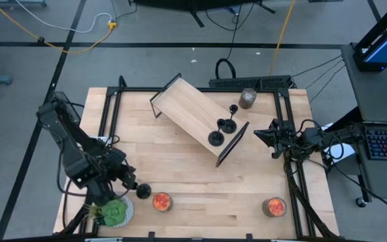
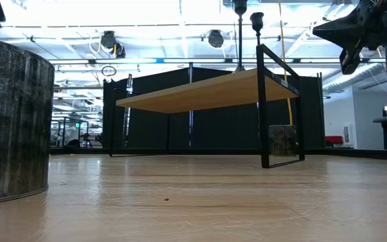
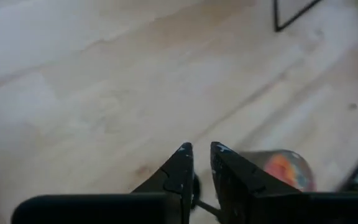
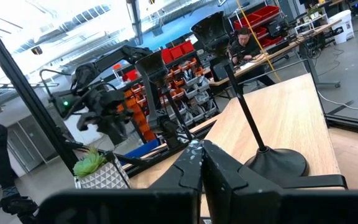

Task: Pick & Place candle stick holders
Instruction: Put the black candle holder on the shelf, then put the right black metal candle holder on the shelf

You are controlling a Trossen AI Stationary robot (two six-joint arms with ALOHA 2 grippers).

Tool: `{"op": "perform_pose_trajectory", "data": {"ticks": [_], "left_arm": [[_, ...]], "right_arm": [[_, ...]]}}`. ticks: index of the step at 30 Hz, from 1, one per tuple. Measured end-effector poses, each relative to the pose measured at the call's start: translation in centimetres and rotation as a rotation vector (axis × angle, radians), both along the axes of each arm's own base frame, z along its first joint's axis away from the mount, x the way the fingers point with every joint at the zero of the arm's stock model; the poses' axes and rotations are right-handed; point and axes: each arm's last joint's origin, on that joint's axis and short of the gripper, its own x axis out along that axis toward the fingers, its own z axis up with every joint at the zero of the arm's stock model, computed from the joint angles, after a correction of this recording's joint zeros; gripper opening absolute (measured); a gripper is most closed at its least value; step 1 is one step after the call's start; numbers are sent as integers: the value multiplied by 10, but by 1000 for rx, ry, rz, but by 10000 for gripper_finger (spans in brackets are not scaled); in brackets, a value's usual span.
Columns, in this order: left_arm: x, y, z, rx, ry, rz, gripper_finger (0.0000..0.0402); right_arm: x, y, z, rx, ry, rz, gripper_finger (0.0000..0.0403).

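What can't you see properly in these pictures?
- Left gripper: the left wrist view is blurred, so whether it holds the black candle holder is unclear.
- Holders on the shelf: the low view's top edge cuts one of them off.
- Grey jar: partly hidden behind the shelf's leg, low view.
- Right gripper: its fingers block the holder's base.

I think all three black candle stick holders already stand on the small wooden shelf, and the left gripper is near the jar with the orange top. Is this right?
Not quite. Only two candle stick holders stand on the wooden shelf. The third holder is at the left gripper, low by the table, beside the orange-topped jar. The high view shows this.
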Motion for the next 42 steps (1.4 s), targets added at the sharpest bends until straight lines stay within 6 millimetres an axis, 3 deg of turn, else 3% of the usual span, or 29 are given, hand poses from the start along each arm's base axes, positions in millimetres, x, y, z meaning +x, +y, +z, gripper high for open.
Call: {"op": "perform_pose_trajectory", "data": {"ticks": [7,17,28,42], "left_arm": [[0,-14,2,-163,4,-69,120],[-7,-23,2,-262,61,-86,197],[-3,-19,2,-247,44,-60,192],[7,-8,-1,-244,141,-59,191]], "right_arm": [[0,0,0,-22,5,-3,0],[0,0,0,-17,3,-1,0],[0,0,0,-16,3,2,0],[0,0,0,-16,3,2,0]]}}
